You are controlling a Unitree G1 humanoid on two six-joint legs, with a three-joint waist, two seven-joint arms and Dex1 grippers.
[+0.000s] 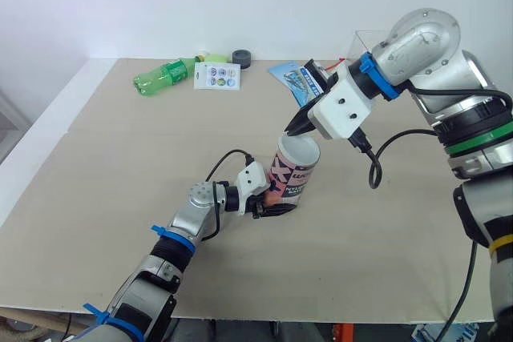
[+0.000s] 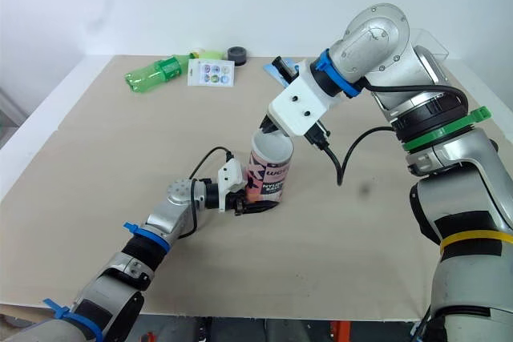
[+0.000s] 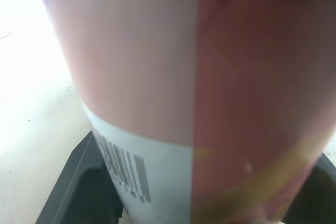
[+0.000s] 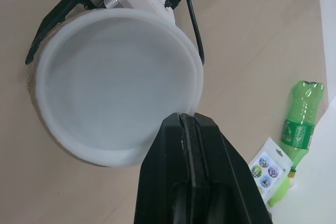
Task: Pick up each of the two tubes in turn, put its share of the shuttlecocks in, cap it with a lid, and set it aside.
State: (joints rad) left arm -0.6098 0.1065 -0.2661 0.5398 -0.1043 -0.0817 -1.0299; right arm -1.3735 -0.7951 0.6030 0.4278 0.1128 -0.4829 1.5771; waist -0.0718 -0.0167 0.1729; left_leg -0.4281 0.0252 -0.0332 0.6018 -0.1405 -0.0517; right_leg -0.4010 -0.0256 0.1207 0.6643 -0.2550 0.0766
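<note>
A pink printed tube stands upright near the middle of the table. My left gripper is shut on its base, with a black finger on each side of it. A white lid covers the tube's top. My right gripper hangs just above the tube's far rim. Its fingers are shut together with nothing between them, and their tip touches the lid's edge.
At the table's far side lie a green plastic bottle, a sticker card, a dark round cap and a blue packet. A clear box stands at the far right behind my right arm.
</note>
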